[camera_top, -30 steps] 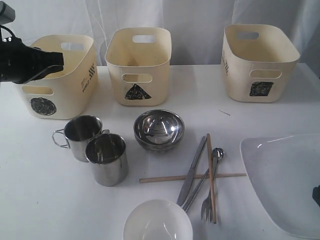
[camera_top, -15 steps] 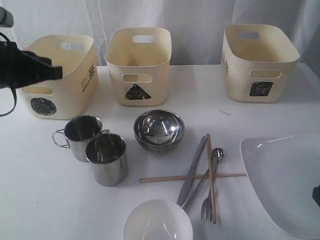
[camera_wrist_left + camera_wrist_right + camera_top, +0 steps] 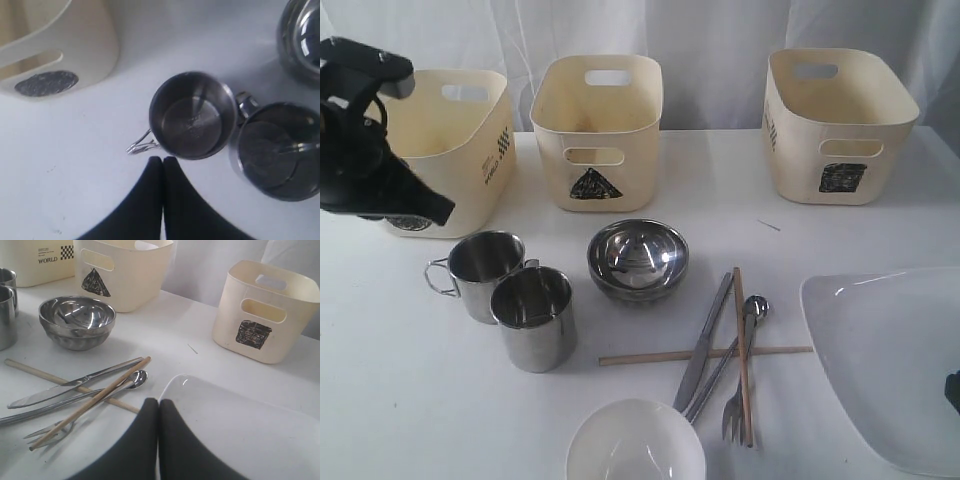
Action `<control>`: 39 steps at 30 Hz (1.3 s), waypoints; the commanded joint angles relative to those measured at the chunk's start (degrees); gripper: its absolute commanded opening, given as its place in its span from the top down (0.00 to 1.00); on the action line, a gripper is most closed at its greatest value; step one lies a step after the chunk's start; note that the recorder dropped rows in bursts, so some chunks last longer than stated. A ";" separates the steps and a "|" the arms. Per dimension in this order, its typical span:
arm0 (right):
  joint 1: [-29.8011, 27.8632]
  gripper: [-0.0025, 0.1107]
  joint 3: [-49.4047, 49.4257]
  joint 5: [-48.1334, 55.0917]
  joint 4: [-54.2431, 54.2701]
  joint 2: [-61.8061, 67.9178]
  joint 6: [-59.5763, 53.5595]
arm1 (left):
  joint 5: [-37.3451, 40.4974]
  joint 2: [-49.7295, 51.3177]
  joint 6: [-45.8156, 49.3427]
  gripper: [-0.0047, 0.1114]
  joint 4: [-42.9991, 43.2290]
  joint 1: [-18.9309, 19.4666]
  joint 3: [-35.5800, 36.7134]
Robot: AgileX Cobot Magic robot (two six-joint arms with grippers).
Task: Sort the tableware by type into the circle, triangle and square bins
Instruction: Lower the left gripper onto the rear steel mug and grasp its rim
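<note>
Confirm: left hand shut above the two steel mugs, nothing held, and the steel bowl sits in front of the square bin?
One thing is off: the steel bowl sits in front of the triangle bin, not the square bin, as the exterior view shows. The rest holds: the left hand is shut and empty above the two steel mugs.

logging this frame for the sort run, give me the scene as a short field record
left hand: shut, empty, above the table beside the mugs
right hand: shut, empty, over the plate rim
bins: circle, triangle, square; nothing seen in them
steel bowl: on table
white bowl: near edge
cutlery: crossed with chopsticks
</note>
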 commanded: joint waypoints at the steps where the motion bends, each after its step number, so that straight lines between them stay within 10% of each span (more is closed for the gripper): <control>1: 0.26 0.98 -0.03 -0.66 -0.10 -0.32 0.24 | 2.30 -0.35 5.27 0.79 -8.52 -0.29 -3.74; 7: 0.26 0.98 -0.03 -0.66 -0.10 -0.32 0.24 | 2.20 3.85 5.79 0.46 -10.28 -0.29 -3.98; 35: 0.26 0.98 -0.03 -0.66 -0.10 -0.32 0.24 | -13.88 23.87 10.68 0.48 -8.99 2.65 -4.18; 39: 0.26 0.98 -0.03 -0.66 -0.10 -0.32 0.24 | -14.03 26.46 11.00 0.70 -8.87 2.65 -4.18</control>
